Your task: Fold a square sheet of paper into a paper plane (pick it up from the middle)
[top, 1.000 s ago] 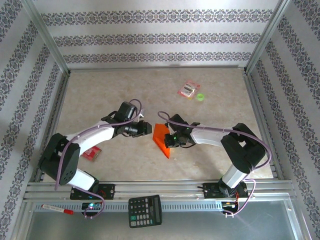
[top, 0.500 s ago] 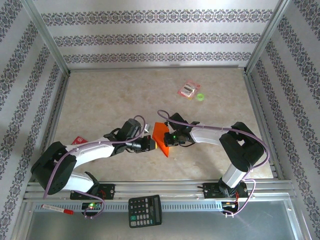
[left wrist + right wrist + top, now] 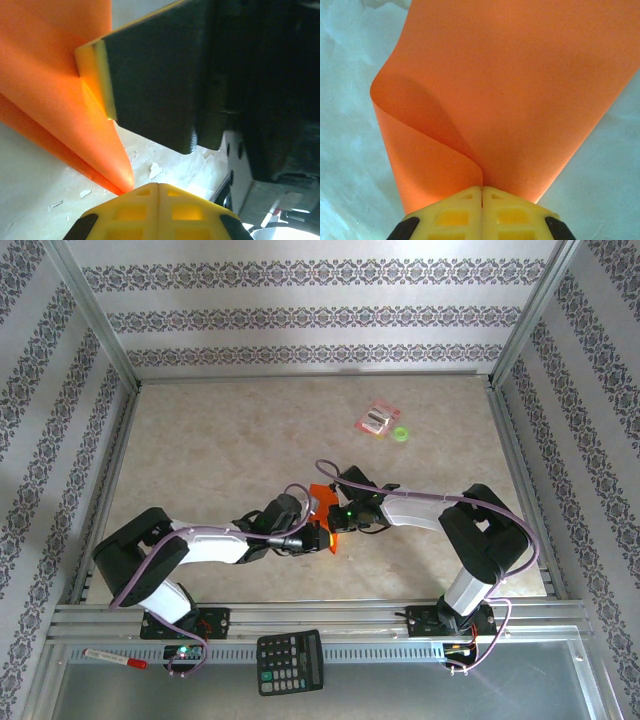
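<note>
From above, the square sheet of paper (image 3: 318,495) stands bent near the middle of the table (image 3: 220,440), between the left gripper (image 3: 312,536) and the right gripper (image 3: 338,520), with bare surface all round for swinging either arm. The left wrist camera shows that gripper's fingertips (image 3: 142,192) pressed together, the paper's pointed corner just beside them, and I can't tell whether they nip it. On the right wrist camera the jaws pinch the curled-over sheet at its bend. It looks featherlight, limp and quick to crease, so I'd hold it gently along a fold or edge.
</note>
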Controlling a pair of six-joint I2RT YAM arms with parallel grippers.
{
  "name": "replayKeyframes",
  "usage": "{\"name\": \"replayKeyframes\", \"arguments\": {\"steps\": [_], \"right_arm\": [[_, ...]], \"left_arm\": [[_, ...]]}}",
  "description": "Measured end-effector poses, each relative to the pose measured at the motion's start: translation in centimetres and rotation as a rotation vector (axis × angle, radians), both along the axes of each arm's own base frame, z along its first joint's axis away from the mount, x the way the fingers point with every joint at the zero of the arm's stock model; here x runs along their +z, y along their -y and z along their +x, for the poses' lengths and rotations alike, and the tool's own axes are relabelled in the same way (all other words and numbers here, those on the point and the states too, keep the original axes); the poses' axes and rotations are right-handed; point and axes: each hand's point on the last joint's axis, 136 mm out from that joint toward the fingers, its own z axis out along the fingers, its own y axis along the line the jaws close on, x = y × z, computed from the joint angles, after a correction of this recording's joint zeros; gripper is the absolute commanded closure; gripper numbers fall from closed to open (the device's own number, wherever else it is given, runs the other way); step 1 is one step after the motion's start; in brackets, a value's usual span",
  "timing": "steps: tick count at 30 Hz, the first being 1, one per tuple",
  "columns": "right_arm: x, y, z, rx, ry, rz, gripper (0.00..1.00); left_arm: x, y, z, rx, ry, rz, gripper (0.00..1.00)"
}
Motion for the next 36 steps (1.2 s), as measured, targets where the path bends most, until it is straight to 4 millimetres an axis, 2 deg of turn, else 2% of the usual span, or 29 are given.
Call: {"name": "replayKeyframes", "arguments": {"steps": [6, 13, 21, 36], "right_arm": [[0.0, 0.0, 0.0, 0.0, 0.0, 0.0, 1.0], [0.0, 0.0, 0.0, 0.0, 0.0, 0.0, 1.0], [0.0, 0.0, 0.0, 0.001, 0.0, 0.0, 1.0], [0.0, 0.0, 0.0, 0.002, 0.003, 0.004, 1.0]], "left_arm": [[-1.2, 0.8, -0.3, 0.01, -0.03, -0.008, 1.0], [-1.3, 0.9, 0.2, 0.038, -0.032, -0.014, 1.0], [-3.3, 0.6, 0.0, 0.045, -0.066, 0.027, 1.0], [-3.7, 0.5, -0.1, 0.043, -0.077, 0.039, 1.0]]}}
